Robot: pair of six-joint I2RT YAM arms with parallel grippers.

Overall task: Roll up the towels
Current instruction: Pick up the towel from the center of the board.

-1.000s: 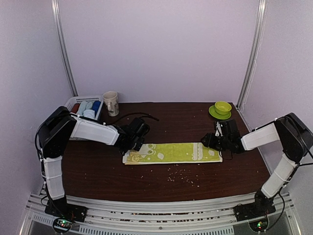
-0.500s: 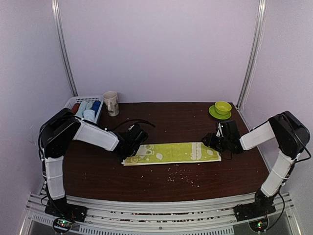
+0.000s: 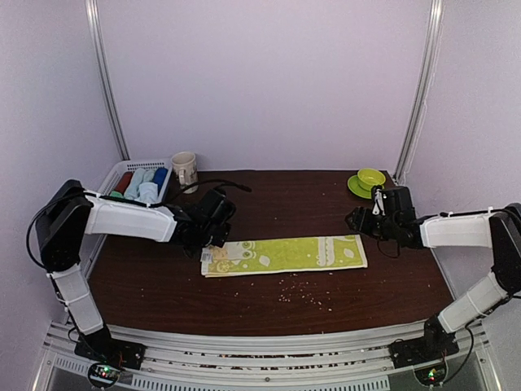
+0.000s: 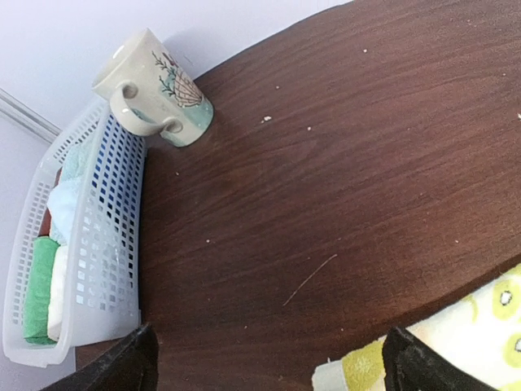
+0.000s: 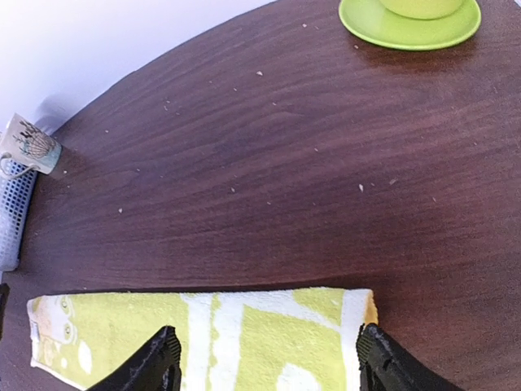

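While no part of it has been rolled, one yellow-green towel (image 3: 283, 255) with white print is seen laid flat as a long strip across the middle of the bench (image 3: 269, 195), running from left to right. A small white tag is seen at its left end.

The left gripper (image 3: 209, 241) is held at that left end, just above the towel's far corner. Its jaws are spread wide in the wrist view, and nothing is clasped between them; only the towel's corner is seen, beside the right-hand finger (image 4: 415, 366). The right gripper (image 3: 355, 221) is held near the right end, just beyond the towel's far edge. Its jaws are likewise parted, and the flat towel is seen below them, not pinched.

One white slatted basket (image 3: 114, 175) is found at the far left corner, with several rolled cloths (image 3: 138, 183) packed inside; their exact count cannot be told. One patterned mug (image 3: 185, 169) stands just beside the basket. At the far right, one green cup (image 3: 371, 177) is set on one green saucer (image 3: 362, 189). Pale crumbs (image 3: 297, 293) are scattered over the bench, most thickly in front of the towel.
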